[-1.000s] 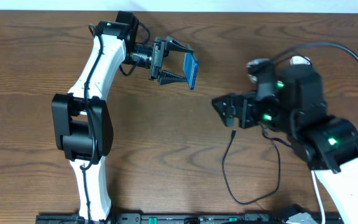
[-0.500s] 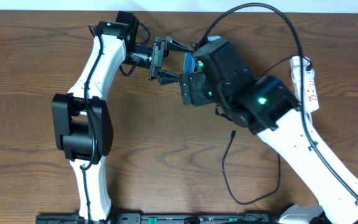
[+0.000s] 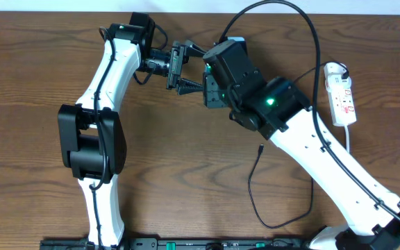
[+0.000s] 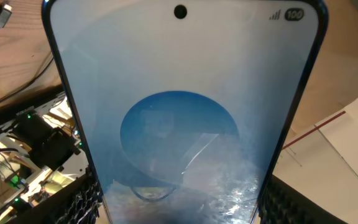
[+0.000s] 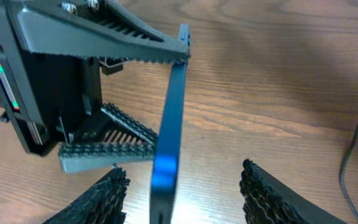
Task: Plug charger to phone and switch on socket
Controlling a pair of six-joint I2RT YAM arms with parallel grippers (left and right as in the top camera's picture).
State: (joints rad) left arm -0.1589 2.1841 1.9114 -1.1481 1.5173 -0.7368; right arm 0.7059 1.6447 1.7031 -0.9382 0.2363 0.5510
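Observation:
My left gripper [image 3: 189,67] is shut on the phone [image 4: 179,112] and holds it above the table. The blue screen fills the left wrist view. In the right wrist view the phone [image 5: 169,118] shows edge-on between the left gripper's fingers. My right gripper [image 5: 184,173] is open, with one finger on each side of the phone's free end, not touching it. In the overhead view the right gripper [image 3: 211,85] covers most of the phone. The charger cable [image 3: 252,191] lies on the table with its plug tip [image 3: 260,148] free. Its adapter end is hidden. The socket strip [image 3: 342,94] lies at the right.
The strip's thick white cord [image 3: 348,139] runs down towards the right arm. The black cable loops between the right arm and the table's front edge. The cable's plug tip also shows in the left wrist view [image 4: 2,14].
My right arm has swung from the right side over to the phone and put its open fingers around the phone's end. This uncovered the socket strip. The left arm has not moved.

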